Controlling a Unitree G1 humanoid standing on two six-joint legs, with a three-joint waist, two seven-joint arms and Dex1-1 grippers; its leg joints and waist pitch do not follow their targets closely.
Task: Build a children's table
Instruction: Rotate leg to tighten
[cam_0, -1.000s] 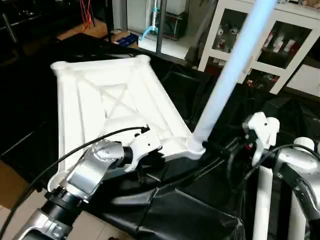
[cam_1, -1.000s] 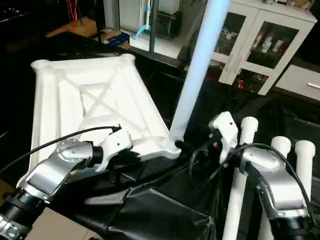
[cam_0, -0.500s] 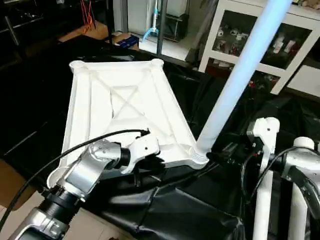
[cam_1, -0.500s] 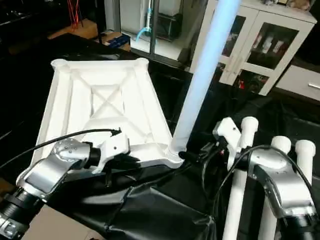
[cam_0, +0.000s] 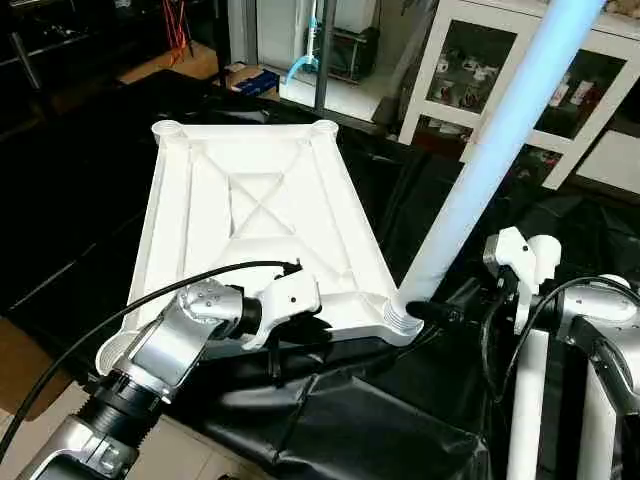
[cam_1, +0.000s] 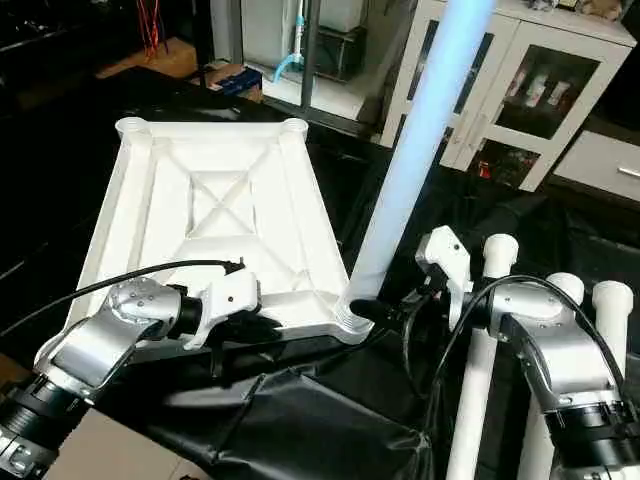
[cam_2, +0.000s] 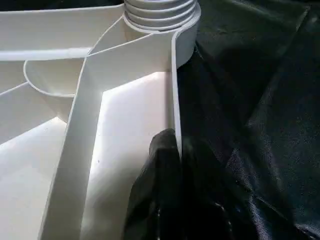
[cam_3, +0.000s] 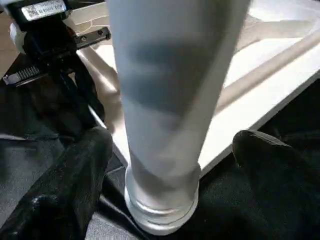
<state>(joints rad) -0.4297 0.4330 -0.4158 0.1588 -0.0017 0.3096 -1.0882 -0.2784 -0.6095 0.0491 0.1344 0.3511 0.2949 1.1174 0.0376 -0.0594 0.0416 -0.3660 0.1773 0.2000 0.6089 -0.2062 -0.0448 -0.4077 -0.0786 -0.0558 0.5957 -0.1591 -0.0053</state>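
Left eye view. Tabletop (cam_0: 255, 220): white plastic, lying underside up on a black-covered worktop (cam_0: 380, 430), X-braced ribs exposed, round sockets at the corners. Standing leg (cam_0: 500, 140): white tube, seated in the near right corner socket (cam_0: 400, 318), rising and leaning up to the right past the frame top. Left gripper (cam_0: 300, 330): at the near edge of the tabletop, fingers pinched together on the rim. Right gripper (cam_0: 430, 312): level with the base of the standing leg, just right of the socket. White glass-door cabinet (cam_0: 520, 90): behind, upper right.

Right eye view. Spare legs (cam_1: 480, 400): three white tubes lying side by side at right, beside and behind the right forearm, round ends pointing away. The tabletop's two far corner sockets empty.

Left wrist view. The left gripper's two black fingers (cam_2: 167, 165) closed on the thin upright rim wall of the tabletop, one finger on each face. The occupied corner socket, ribbed collar visible, lies just beyond them along the same rim.

Right wrist view. The right gripper's fingers (cam_3: 75, 175) spread wide, one on each side of the standing leg's base, apart from the tube; nothing gripped.
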